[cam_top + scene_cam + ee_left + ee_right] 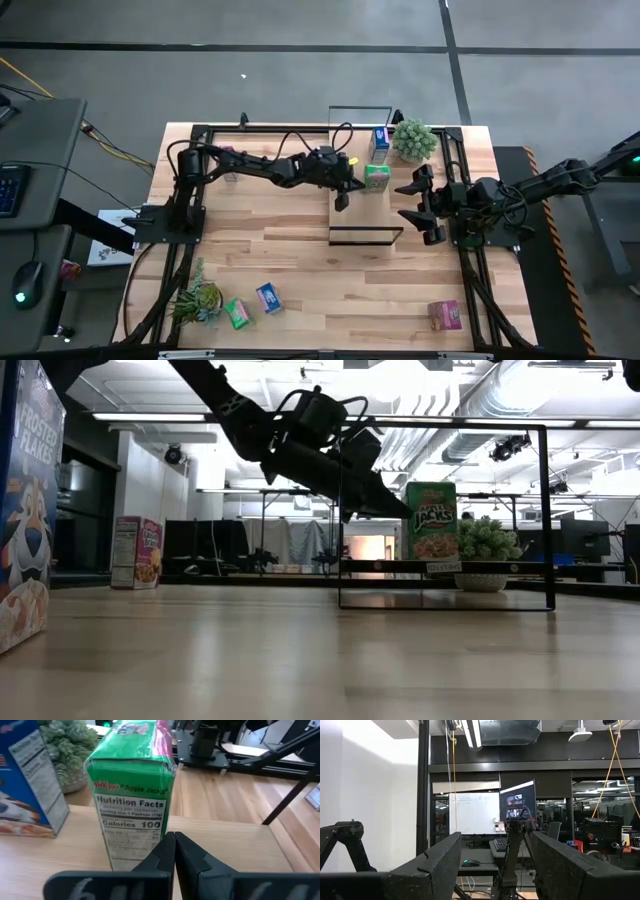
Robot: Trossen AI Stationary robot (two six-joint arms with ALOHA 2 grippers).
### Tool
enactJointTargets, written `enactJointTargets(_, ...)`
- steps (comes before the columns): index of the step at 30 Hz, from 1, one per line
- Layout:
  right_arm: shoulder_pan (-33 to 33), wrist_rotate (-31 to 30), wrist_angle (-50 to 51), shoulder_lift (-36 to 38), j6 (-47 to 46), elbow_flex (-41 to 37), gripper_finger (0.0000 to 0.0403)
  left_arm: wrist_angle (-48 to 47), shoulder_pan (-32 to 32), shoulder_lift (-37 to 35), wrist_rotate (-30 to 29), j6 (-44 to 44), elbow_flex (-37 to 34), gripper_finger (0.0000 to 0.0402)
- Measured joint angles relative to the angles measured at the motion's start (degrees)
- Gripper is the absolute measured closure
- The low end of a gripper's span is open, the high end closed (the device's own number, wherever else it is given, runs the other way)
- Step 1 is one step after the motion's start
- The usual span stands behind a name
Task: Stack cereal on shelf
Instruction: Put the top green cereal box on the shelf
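The shelf (pixel 365 215) is a light-wood plank with a black wire frame, lying mid-table. A green Apple Jacks cereal box (pixel 132 795) and a blue box (pixel 380 143) stand upright on its far half. My left gripper (pixel 174 842) is shut and hovers over the shelf (pixel 240 840), pointing at the green box's (pixel 377 177) nutrition panel; the high view shows no visible gap between them. My right gripper (pixel 420 210) is open and waits just right of the shelf. More boxes rest on the table: green (pixel 237 313), blue (pixel 268 297), pink (pixel 445 315).
A spiky potted plant (pixel 413 140) stands right of the shelf's far end, another (pixel 195 300) near the table's near-left corner. A pink box (pixel 138 552) stands far left beside the left arm. The shelf's wire frame (pixel 545 510) rises at its ends.
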State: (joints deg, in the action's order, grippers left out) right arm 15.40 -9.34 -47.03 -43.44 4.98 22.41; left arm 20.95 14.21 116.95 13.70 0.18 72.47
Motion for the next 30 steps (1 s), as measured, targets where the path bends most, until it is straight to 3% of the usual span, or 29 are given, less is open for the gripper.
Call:
enactJointTargets(11, 0.0, 0.1, -0.4, 0.0, 0.0, 0.0, 0.0169, 2.2, 1.7, 0.0, -6.3, 2.0, 0.0, 0.0401)
enactJointTargets(30, 0.0, 0.1, -1.0, 0.0, 0.0, 0.0, 0.0169, 10.5, 4.5, 1.2, -8.9, 1.4, 0.1, 0.0401)
